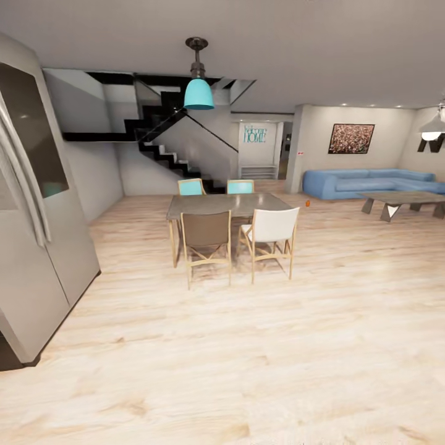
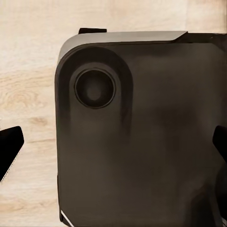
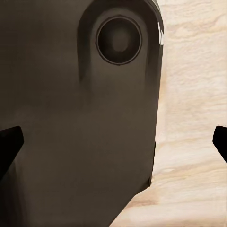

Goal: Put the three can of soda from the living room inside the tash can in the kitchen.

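Far across the room, a tiny bright-orange can of soda (image 1: 307,202) sits on the wood floor near the left end of the blue sofa (image 1: 371,183) in the living room. It is too small to make out in detail. The tash can is out of view. In the left wrist view my left gripper (image 2: 115,144) is open, its dark fingertips (image 2: 10,146) at the picture's edges, with the robot's dark base body behind them. My right gripper (image 3: 115,142) is open in the same way, holding nothing.
The stainless fridge (image 1: 31,216) stands close on the left. A dining table (image 1: 225,205) with several chairs (image 1: 207,238) is in the middle distance. A low grey coffee table (image 1: 402,201) sits before the sofa. Stairs (image 1: 167,154) rise behind. Light wood floor (image 1: 247,358) stretches ahead.
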Controlling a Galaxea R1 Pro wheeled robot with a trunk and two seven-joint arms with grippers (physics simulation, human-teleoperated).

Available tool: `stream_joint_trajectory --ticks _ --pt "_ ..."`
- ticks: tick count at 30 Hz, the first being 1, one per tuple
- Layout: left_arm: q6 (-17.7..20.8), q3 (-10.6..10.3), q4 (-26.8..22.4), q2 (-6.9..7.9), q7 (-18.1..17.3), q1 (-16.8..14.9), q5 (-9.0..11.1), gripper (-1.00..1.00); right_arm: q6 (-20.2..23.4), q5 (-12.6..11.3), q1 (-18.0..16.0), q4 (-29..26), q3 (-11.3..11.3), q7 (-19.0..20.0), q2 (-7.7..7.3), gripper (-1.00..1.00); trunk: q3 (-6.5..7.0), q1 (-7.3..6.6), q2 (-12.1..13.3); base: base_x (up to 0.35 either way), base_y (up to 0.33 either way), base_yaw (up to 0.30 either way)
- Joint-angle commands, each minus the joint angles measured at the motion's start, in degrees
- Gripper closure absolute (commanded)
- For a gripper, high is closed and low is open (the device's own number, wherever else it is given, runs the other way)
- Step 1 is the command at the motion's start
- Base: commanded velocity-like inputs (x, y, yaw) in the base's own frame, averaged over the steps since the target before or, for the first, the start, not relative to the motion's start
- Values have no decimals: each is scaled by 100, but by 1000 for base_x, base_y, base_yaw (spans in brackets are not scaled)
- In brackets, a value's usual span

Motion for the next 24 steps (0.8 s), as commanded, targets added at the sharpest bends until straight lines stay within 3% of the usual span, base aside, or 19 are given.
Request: stream_joint_trajectory --ticks 1,19,24 --pt "0 0 0 -1 0 0 0 -100 0 0 0 0 0 0 0 -100 0 0 0 0 0 -274" --pt "8 -3 -26 -45 53 0 0 -100 0 0 1 0 0 0 1 -100 0 0 0 0 0 -228" --pt "9 -4 -26 -127 37 0 -7 -100 0 0 0 0 0 0 1 -100 0 0 0 0 0 -196"
